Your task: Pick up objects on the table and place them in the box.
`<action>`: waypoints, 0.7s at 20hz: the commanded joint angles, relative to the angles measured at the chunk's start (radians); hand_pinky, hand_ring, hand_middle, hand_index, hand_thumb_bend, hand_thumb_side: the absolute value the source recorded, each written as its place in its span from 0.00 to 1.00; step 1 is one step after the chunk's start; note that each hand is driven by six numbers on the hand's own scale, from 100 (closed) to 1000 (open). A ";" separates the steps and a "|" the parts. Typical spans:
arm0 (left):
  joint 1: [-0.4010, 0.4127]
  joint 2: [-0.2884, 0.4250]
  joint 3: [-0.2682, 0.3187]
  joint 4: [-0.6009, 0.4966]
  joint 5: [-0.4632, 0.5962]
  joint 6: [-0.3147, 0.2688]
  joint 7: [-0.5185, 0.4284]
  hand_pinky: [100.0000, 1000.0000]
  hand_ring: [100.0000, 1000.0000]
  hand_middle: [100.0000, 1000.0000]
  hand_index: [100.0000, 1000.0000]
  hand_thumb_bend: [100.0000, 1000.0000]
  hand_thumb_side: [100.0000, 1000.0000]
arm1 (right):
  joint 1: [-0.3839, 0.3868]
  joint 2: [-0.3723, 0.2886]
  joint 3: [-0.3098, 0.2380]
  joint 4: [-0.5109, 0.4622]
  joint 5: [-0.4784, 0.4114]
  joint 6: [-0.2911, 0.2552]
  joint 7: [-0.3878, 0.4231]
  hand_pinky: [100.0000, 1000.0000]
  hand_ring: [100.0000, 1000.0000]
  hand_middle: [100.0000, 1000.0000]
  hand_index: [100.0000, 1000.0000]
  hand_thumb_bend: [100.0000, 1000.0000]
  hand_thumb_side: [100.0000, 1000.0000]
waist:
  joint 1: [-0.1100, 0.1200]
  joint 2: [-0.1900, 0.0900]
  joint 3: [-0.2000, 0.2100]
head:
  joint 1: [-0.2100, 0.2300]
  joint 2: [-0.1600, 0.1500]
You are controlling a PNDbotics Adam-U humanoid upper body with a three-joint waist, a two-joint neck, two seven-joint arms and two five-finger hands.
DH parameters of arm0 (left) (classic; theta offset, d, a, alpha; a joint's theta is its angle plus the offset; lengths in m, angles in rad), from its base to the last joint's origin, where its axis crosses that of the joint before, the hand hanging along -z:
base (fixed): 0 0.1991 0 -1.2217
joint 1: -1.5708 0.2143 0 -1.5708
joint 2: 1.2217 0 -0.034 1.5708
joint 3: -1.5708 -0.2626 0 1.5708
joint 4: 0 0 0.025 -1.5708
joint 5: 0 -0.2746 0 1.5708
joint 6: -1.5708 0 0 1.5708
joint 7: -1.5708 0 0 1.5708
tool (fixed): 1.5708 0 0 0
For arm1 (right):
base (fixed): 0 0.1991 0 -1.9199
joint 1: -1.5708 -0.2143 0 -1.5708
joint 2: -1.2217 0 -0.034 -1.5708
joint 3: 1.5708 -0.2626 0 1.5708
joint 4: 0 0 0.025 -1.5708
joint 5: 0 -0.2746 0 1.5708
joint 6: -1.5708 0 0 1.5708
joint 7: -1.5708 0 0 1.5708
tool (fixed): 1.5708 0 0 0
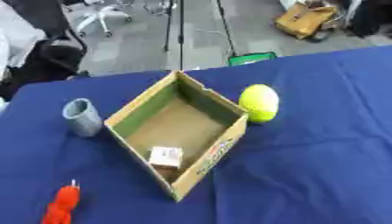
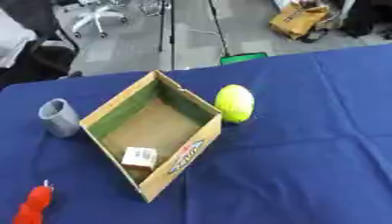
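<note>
An open cardboard box [image 1: 220, 151] stands askew in the middle of the blue table [image 1: 314, 148]. Inside it, near the front corner, lies a small white carton [image 1: 166, 157]. A yellow-green ball [image 1: 260, 103] rests on the cloth just right of the box, close to its wall. A grey cup [image 1: 82, 117] stands upright to the left of the box. A red-orange toy with a thin white tip [image 1: 63, 204] lies at the front left. Neither hand shows in either view.
The table's far edge [image 1: 229, 68] runs just behind the box. Beyond it are grey floor, an office chair, a green item and a yellow bag. Open blue cloth stretches to the right and front right.
</note>
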 commanded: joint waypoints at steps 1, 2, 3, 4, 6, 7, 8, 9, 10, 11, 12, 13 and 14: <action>-0.005 0.013 0.012 -0.014 -0.001 -0.001 0.001 0.90 0.90 0.92 0.93 0.00 1.00 | -0.009 -0.029 -0.011 -0.018 0.003 0.004 -0.001 0.70 0.72 0.67 0.69 0.00 0.60 | -0.004 -0.016 0.000 | 0.000 -0.004; -0.005 0.013 0.012 -0.014 -0.001 -0.001 0.000 0.90 0.90 0.92 0.93 0.00 1.00 | -0.009 -0.030 -0.010 -0.018 0.003 0.003 -0.001 0.71 0.73 0.67 0.70 0.00 0.62 | -0.004 -0.015 0.000 | -0.002 -0.006; -0.005 0.013 0.012 -0.014 -0.001 -0.001 0.000 0.90 0.90 0.92 0.93 0.00 1.00 | -0.009 -0.032 -0.007 -0.018 0.003 0.002 -0.001 0.71 0.73 0.67 0.70 0.00 0.62 | -0.005 -0.015 0.000 | -0.005 -0.007; -0.005 0.013 0.012 -0.014 -0.001 -0.001 0.000 0.90 0.90 0.92 0.93 0.00 1.00 | -0.010 -0.036 -0.002 -0.018 0.002 0.000 -0.001 0.71 0.74 0.69 0.71 0.00 0.67 | -0.006 -0.014 0.001 | -0.010 -0.009; -0.005 0.013 0.011 -0.014 -0.001 -0.001 -0.001 0.90 0.90 0.92 0.93 0.00 1.00 | -0.010 -0.053 0.017 -0.018 0.000 0.005 -0.001 0.74 0.78 0.74 0.77 0.00 0.86 | -0.010 -0.014 0.002 | -0.023 -0.009; -0.005 0.013 0.010 -0.014 -0.001 -0.001 -0.002 0.90 0.90 0.92 0.93 0.00 1.00 | -0.008 -0.073 0.037 -0.018 0.001 0.020 -0.001 0.74 0.78 0.74 0.77 0.00 0.86 | -0.012 -0.014 0.003 | -0.030 -0.008; -0.006 0.014 0.009 -0.014 -0.001 -0.002 -0.003 0.90 0.89 0.92 0.93 0.00 1.00 | -0.004 -0.093 0.058 -0.018 0.007 0.039 0.009 0.76 0.81 0.78 0.82 0.00 0.91 | -0.015 -0.014 0.004 | -0.036 -0.007; -0.006 0.015 0.007 -0.014 0.000 -0.002 -0.004 0.90 0.89 0.92 0.93 0.00 1.00 | -0.005 -0.121 0.082 -0.018 0.016 0.065 0.047 0.76 0.81 0.78 0.82 0.00 1.00 | -0.018 -0.015 0.006 | -0.041 -0.006; -0.006 0.016 0.006 -0.014 0.001 -0.002 -0.006 0.90 0.89 0.92 0.93 0.00 1.00 | -0.012 -0.146 0.101 -0.018 0.024 0.089 0.096 0.78 0.82 0.80 0.85 0.00 1.00 | -0.021 -0.015 0.008 | -0.044 -0.005; -0.006 0.018 0.005 -0.014 0.001 -0.002 -0.007 0.90 0.89 0.92 0.93 0.00 1.00 | -0.024 -0.175 0.120 -0.018 0.033 0.112 0.166 0.78 0.82 0.80 0.85 0.00 1.00 | -0.023 -0.016 0.010 | -0.047 -0.004; -0.005 0.018 0.004 -0.014 0.001 -0.003 -0.009 0.90 0.89 0.92 0.93 0.00 1.00 | -0.037 -0.198 0.135 -0.018 0.042 0.127 0.231 0.79 0.83 0.82 0.88 0.00 1.00 | -0.025 -0.017 0.011 | -0.048 -0.003; -0.004 0.019 0.003 -0.014 0.001 -0.003 -0.010 0.90 0.89 0.92 0.93 0.00 1.00 | -0.053 -0.224 0.151 -0.018 0.050 0.138 0.308 0.80 0.84 0.82 0.89 0.00 1.00 | -0.027 -0.018 0.014 | -0.050 -0.002; -0.003 0.019 0.002 -0.014 0.002 -0.004 -0.011 0.89 0.89 0.92 0.93 0.00 1.00 | -0.068 -0.243 0.163 -0.018 0.055 0.145 0.374 0.81 0.85 0.84 0.90 0.00 1.00 | -0.029 -0.018 0.015 | -0.052 -0.001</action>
